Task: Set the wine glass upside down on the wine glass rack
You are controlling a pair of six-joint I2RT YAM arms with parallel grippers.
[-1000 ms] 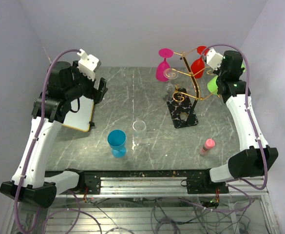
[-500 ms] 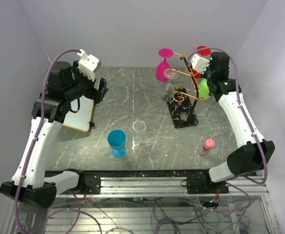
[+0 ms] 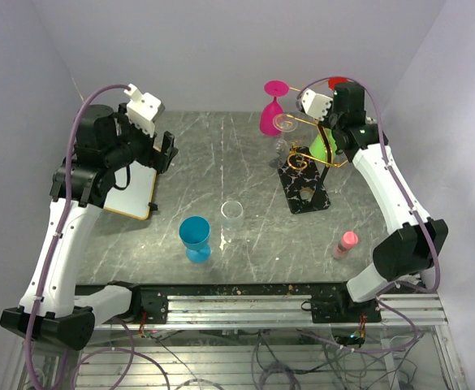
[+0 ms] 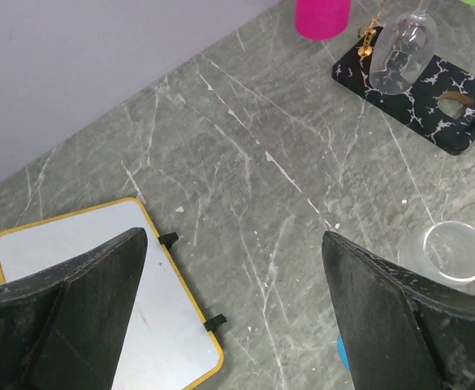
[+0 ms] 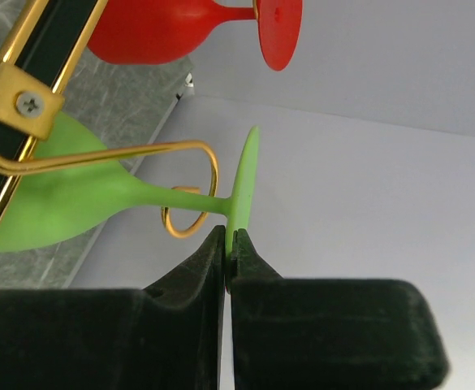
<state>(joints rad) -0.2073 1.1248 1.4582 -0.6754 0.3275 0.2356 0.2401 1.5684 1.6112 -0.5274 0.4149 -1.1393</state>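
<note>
The right gripper (image 5: 227, 248) is pressed together on the thin edge of the green wine glass's (image 5: 66, 203) foot, pinching the disc between its two pads. From that foot the stem runs through a curled gold arm of the wine glass rack (image 5: 26, 106), with the bowl on the far side of the curl. In the top view this glass (image 3: 320, 146) hangs bowl-down at the rack's right side, above the black marbled base (image 3: 306, 195). A red wine glass (image 5: 164, 28) hangs just beyond it, and a pink wine glass (image 3: 271, 114) and a clear wine glass (image 4: 399, 45) hang on the rack's left side.

The left gripper (image 4: 233, 244) is spread wide and holds nothing, poised above the table (image 3: 221, 162) near a yellow-framed whiteboard (image 4: 66, 231). A clear tumbler (image 3: 232, 213), a blue cup (image 3: 195, 237) and a pink bottle (image 3: 347, 242) stand nearer the arm bases.
</note>
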